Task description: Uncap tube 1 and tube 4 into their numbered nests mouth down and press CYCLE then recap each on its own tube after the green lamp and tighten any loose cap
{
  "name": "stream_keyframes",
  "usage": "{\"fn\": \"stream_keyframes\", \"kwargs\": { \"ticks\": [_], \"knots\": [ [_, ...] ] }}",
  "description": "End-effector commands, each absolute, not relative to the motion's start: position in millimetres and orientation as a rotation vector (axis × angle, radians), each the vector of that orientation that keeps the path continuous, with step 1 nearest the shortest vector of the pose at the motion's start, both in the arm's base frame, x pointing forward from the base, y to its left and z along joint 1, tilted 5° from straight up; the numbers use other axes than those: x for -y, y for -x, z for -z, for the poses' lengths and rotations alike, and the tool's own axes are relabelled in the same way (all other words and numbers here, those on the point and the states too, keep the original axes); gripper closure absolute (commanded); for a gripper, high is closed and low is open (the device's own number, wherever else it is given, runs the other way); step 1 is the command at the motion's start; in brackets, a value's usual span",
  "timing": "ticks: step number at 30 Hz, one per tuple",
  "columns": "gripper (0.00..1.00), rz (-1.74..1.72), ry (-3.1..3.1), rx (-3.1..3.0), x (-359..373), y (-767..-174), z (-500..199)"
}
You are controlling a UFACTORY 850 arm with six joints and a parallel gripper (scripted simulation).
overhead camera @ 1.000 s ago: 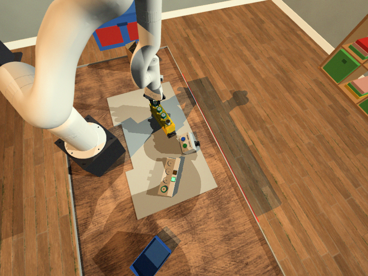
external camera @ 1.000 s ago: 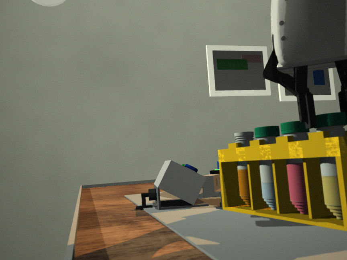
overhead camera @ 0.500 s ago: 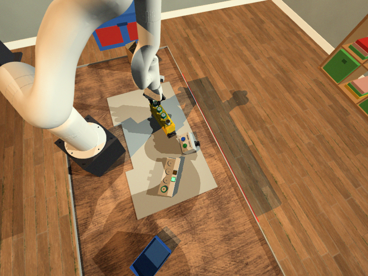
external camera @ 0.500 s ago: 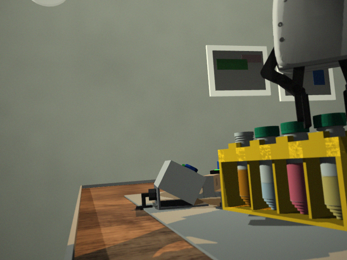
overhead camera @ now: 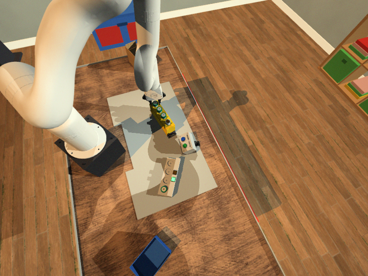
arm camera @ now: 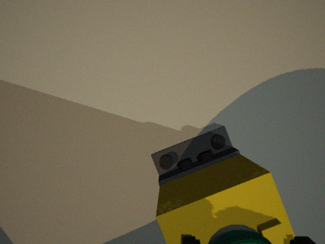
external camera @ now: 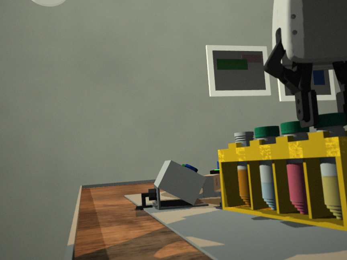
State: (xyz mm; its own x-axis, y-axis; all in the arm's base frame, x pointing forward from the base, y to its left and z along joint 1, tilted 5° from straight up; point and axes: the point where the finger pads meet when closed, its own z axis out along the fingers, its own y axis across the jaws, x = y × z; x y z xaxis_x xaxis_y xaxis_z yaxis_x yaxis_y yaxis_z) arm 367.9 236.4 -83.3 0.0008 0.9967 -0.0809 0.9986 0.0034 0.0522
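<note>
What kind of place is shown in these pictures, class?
Probably a laboratory workbench: a yellow rack holds tubes of coloured liquid, green screw caps top three of them, and a robot arm reaches over it.

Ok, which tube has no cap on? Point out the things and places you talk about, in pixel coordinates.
Tube 4 [overhead camera: 168, 121] [external camera: 243, 137], at the end nearest the blue key [overhead camera: 182, 139] [external camera: 191, 167]: its threaded neck is bare; the other three wear green caps [overhead camera: 159, 109] [external camera: 266, 131] [arm camera: 241, 238].

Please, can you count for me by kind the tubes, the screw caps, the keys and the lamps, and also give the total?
Tubes: 4
Screw caps: 4
Keys: 2
Lamps: 2
Total: 12
</note>
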Motion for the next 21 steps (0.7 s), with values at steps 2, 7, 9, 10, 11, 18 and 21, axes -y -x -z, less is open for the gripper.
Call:
{"fn": "stream_keyframes", "kwargs": {
  "ticks": [2, 7, 9, 10, 11, 18, 21],
  "knots": [
    [0.54, 0.024, -1.865, -2.422, -236.6, -368.6, 82.9],
    [0.54, 0.04, -1.55, -2.638, -236.5, -368.5, 83.0],
    [0.54, 0.045, -1.439, -2.701, -236.5, -368.4, 83.0],
    [0.54, 0.045, -1.439, -2.701, -236.4, -368.4, 83.0],
    [0.54, 0.05, -1.326, -2.76, -236.4, -368.4, 83.0],
    [0.54, 0.064, -0.981, -2.904, -236.4, -368.5, 83.0],
    [0.54, 0.074, -0.728, -2.982, -236.4, -368.5, 83.0]
  ]
}}
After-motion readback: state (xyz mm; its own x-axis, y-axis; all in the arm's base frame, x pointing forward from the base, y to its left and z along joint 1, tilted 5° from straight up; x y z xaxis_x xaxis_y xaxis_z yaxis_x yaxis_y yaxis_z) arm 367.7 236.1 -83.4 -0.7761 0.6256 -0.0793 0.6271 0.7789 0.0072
